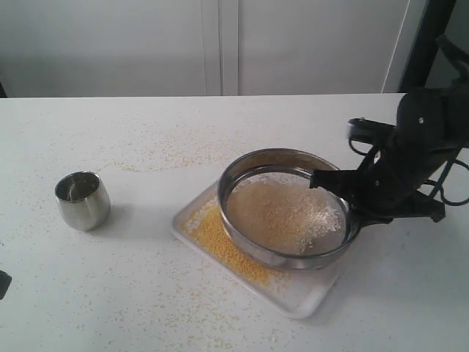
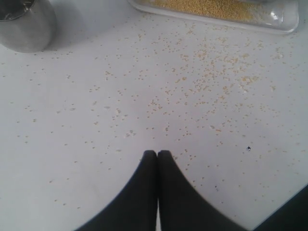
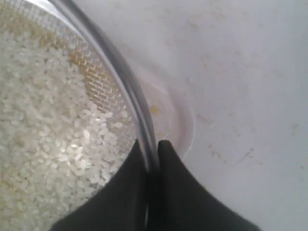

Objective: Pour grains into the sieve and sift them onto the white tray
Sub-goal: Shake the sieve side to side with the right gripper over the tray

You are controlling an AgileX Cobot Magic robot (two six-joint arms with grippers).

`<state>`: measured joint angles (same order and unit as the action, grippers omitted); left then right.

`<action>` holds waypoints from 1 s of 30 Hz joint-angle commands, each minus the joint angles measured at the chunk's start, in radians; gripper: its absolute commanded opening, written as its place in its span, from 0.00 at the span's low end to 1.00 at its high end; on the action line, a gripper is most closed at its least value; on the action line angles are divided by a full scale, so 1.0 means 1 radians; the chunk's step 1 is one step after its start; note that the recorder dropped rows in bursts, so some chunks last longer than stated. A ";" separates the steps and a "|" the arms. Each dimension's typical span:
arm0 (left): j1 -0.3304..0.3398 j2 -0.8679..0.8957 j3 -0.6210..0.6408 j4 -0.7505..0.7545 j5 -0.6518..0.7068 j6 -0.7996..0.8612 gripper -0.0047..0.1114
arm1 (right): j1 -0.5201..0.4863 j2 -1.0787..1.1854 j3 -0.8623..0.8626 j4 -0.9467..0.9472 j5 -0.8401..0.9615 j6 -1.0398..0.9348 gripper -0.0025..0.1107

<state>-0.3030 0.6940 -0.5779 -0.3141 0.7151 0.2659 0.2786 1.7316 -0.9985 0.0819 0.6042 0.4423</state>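
The round steel sieve point(image 1: 287, 209) hangs just above the white tray point(image 1: 311, 295), tilted a little. Whitish rice-like grains point(image 1: 293, 213) lie on its mesh point(image 3: 98, 84). Fine yellow granules point(image 1: 220, 242) have piled on the tray under its left side. My right gripper point(image 1: 344, 192) is shut on the sieve's right rim point(image 3: 126, 84), one finger inside and one outside, as the right wrist view shows point(image 3: 153, 147). My left gripper point(image 2: 157, 154) is shut with nothing in it, well above the table near the front left; the exterior view shows only a dark corner of it point(image 1: 4, 282).
A small rounded steel cup point(image 1: 82, 199) stands upright on the table at the left, also at the edge of the left wrist view point(image 2: 24, 24). Spilled granules point(image 2: 211, 77) are scattered over the white table point(image 1: 146, 132) around the tray and behind it.
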 commanded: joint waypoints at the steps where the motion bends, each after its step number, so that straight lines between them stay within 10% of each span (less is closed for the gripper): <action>1: -0.004 -0.007 -0.005 -0.012 0.012 0.000 0.04 | 0.037 -0.014 0.007 0.098 -0.157 -0.068 0.02; 20: -0.004 -0.007 -0.005 -0.012 0.012 0.000 0.04 | 0.027 -0.043 0.036 0.069 -0.132 0.077 0.02; 26: -0.004 -0.007 -0.005 -0.012 0.012 0.000 0.04 | 0.066 -0.046 -0.035 0.049 -0.012 -0.231 0.02; 30: -0.004 -0.007 -0.005 -0.012 0.012 0.000 0.04 | 0.033 -0.061 -0.001 -0.035 -0.021 0.042 0.02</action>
<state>-0.3030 0.6940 -0.5779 -0.3141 0.7151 0.2659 0.3350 1.6854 -1.0145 0.0672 0.6160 0.3233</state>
